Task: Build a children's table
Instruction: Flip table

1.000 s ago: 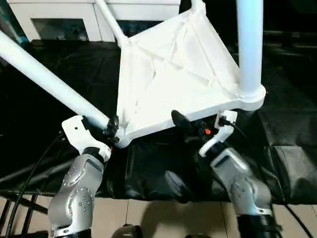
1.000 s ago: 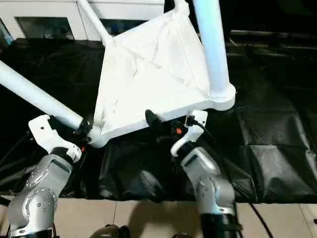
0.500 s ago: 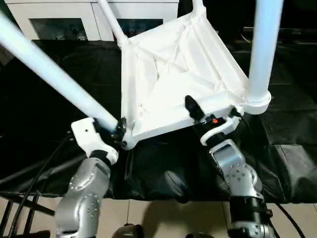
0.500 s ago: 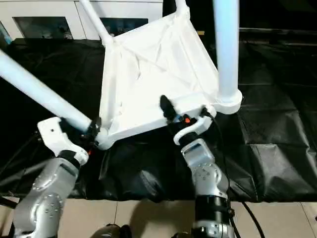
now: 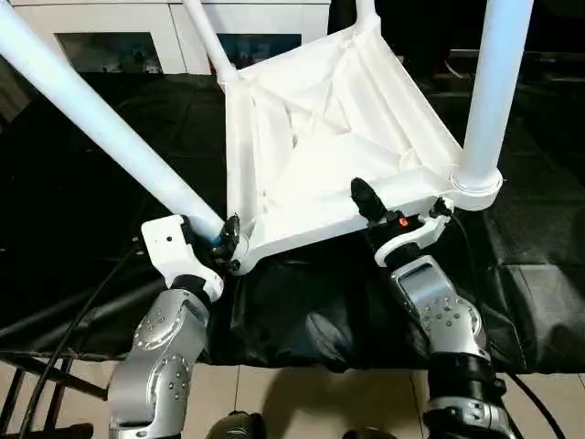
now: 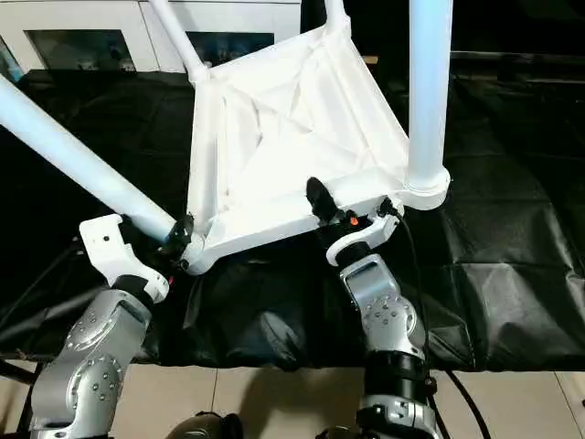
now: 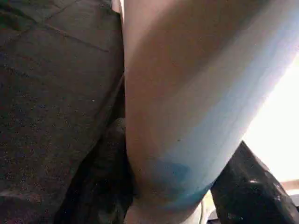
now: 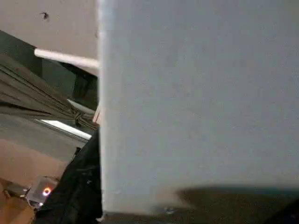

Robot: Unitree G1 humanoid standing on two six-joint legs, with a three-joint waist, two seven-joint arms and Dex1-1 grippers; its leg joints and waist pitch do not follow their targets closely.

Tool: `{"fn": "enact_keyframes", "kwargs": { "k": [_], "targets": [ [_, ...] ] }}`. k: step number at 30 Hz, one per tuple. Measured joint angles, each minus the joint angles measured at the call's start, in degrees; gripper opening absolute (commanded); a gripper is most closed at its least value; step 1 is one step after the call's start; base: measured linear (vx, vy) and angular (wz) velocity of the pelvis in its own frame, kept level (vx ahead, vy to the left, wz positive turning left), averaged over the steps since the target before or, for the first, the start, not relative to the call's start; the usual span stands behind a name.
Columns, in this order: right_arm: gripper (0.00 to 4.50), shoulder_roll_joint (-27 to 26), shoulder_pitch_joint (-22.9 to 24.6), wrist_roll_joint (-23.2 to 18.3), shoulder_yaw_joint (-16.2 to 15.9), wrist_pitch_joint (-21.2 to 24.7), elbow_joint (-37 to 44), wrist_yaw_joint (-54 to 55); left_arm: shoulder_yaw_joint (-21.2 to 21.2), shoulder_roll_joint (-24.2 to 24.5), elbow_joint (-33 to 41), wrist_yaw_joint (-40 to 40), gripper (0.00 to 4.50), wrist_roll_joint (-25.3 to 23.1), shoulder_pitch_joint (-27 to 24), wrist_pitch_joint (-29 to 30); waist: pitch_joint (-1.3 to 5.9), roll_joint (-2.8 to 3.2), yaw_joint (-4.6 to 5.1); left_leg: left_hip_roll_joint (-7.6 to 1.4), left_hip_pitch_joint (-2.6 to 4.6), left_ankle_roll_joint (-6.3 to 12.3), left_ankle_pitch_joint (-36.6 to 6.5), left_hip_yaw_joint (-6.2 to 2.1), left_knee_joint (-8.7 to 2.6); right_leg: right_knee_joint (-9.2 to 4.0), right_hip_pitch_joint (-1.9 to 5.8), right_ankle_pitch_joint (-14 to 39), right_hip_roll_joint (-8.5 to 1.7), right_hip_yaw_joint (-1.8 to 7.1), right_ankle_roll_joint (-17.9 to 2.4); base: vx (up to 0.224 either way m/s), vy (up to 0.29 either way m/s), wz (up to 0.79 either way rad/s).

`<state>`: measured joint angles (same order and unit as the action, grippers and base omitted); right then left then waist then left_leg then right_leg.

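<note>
With all four legs socketed, the upturned table top [image 5: 320,137] is being lifted. The left gripper [image 5: 224,245] is clamped at the 7 o'clock corner leg [image 5: 101,119]; the right gripper [image 5: 379,210] pinches the near rim. Next, I judge, comes flipping it upright.

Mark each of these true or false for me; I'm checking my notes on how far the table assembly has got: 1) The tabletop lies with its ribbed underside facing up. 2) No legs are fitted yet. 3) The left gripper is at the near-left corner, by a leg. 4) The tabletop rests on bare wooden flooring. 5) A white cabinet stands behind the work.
1) True: the tabletop shows its ribbed underside.
2) False: legs already stand in its corner sockets, such as the near-right leg and the near-left leg.
3) True: the left gripper sits at that corner, beside the near-left leg.
4) False: it sits over a black-draped surface.
5) True: the white cabinet stands behind.
</note>
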<state>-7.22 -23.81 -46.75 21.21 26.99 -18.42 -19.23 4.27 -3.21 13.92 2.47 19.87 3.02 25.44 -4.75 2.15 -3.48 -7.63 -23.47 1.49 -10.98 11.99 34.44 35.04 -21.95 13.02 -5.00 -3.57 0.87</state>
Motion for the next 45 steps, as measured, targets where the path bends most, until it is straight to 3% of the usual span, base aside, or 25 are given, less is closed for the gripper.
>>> {"fn": "enact_keyframes", "kwargs": {
  "k": [9, 10, 13, 18, 22, 25, 27, 31, 35, 42, 45],
  "targets": [
    [2.0, 1.1, -0.5, 0.0, 1.1, 0.2, -0.8, 0.5, -0.7, 0.7, -1.7, 1.6, 2.04, -0.9, 1.0, -1.2, 0.02, 0.03, -0.39, 0.0, -0.01, 0.07, 0.1, 0.0, 0.16, 0.23, 0.01, 0.0, -0.05, -0.02, 0.0, 0.0, 0.0, 0.0],
    [1.99, 1.3, -0.8, 0.0, 1.4, 0.2, -1.0, 0.5, -0.7, 0.9, -2.2, 2.4, 2.6, -0.9, 1.2, -1.4, 0.02, 0.03, -0.44, 0.0, -0.02, 0.07, 0.1, 0.0, 0.22, 0.28, 0.01, 0.0, -0.06, -0.03, 0.0, 0.0, 0.0, 0.0],
    [1.98, 1.8, -0.9, 0.1, 1.6, 0.2, -1.1, 0.7, -0.9, 2.0, -3.1, 4.6, 2.74, -0.1, 1.4, -1.5, 0.02, 0.03, -0.53, 0.0, -0.05, 0.08, 0.1, 0.0, 0.31, 0.32, 0.0, 0.0, -0.07, -0.03, 0.0, 0.0, 0.0, 0.0],
    [1.98, 3.0, -1.2, 0.4, 1.2, 0.1, -0.7, 0.9, -2.8, 6.2, -3.8, 9.1, 3.17, -0.1, 0.5, -0.8, 0.09, 0.13, -0.5, 0.0, -0.32, 0.11, 0.1, 0.0, 0.49, 0.58, -0.27, 0.0, -0.08, -0.03, 0.0, 0.0, 0.0, 0.0],
    [1.98, 4.0, -1.1, 0.8, 0.8, 0.5, 2.7, 3.2, -5.7, 16.9, -1.8, 17.2, 3.56, -2.7, -5.7, -1.5, 0.16, 0.25, -0.69, -0.08, -0.9, 0.24, 0.2, -0.01, 0.85, 1.25, -1.0, 0.0, -0.08, -0.03, -0.1, 0.0, 0.0, 0.0],
    [1.98, 6.0, -1.2, 1.3, 1.5, 0.4, 5.3, 4.5, -5.9, 20.3, -1.2, 20.0, 3.79, -3.8, -8.8, -0.8, 0.18, 0.31, -1.88, -0.08, -0.9, 0.38, 0.3, -0.01, 0.91, 1.27, -0.9, 0.0, -0.13, -0.06, 0.0, 0.0, 0.0, 0.0],
    [1.98, 6.5, -1.2, 1.6, 1.7, 0.4, 6.4, 5.6, -7.3, 20.8, -0.2, 21.0, 3.96, -4.0, -9.3, -0.5, 0.18, 0.31, -2.16, -0.08, -0.9, 0.28, 0.4, 0.03, 0.93, 1.24, -0.83, -0.2, -0.17, -0.06, -0.1, 0.0, 0.0, 0.0],
    [1.98, 7.8, -1.2, 2.3, 1.4, 0.4, 7.3, 7.0, -11.8, 21.2, 4.0, 22.6, 4.29, -5.8, -7.7, -3.3, 0.18, 0.32, -2.19, -0.08, -0.86, 0.02, 0.7, 0.16, 0.92, 1.2, -0.81, -0.7, -0.24, -0.01, -0.1, 0.0, 0.0, 0.0],
    [1.98, 9.6, -1.1, 4.1, 0.7, 0.5, 11.2, 9.6, -13.3, 22.5, 5.4, 23.4, 4.49, -8.6, -4.9, -6.3, 0.16, 0.36, -2.03, -0.1, -0.83, -0.23, 1.1, 0.16, 0.82, 1.22, -0.84, -1.0, -0.24, 0.0, 0.1, 0.0, 0.0, 0.0],
    [1.98, 14.0, -1.3, 9.3, -1.6, 0.5, 18.4, 13.9, -17.0, 23.9, 12.8, 28.3, 4.5, -7.5, 0.0, -4.9, 0.2, 0.39, -1.8, -0.1, -0.78, -0.36, 1.2, 0.17, 0.81, 1.23, -0.81, -1.1, -0.24, 0.02, 0.2, 0.0, 0.0, 0.0],
    [1.98, 15.1, -1.6, 11.5, -3.4, 0.5, 20.0, 15.9, -18.9, 24.6, 16.6, 29.8, 4.5, -7.1, 2.6, -4.3, 0.56, 0.57, -1.45, -0.1, -0.65, -0.35, 1.2, 0.2, 0.81, 1.22, -0.7, -1.1, -0.24, 0.05, 0.2, 0.0, 0.0, 0.0]
  ]
}}
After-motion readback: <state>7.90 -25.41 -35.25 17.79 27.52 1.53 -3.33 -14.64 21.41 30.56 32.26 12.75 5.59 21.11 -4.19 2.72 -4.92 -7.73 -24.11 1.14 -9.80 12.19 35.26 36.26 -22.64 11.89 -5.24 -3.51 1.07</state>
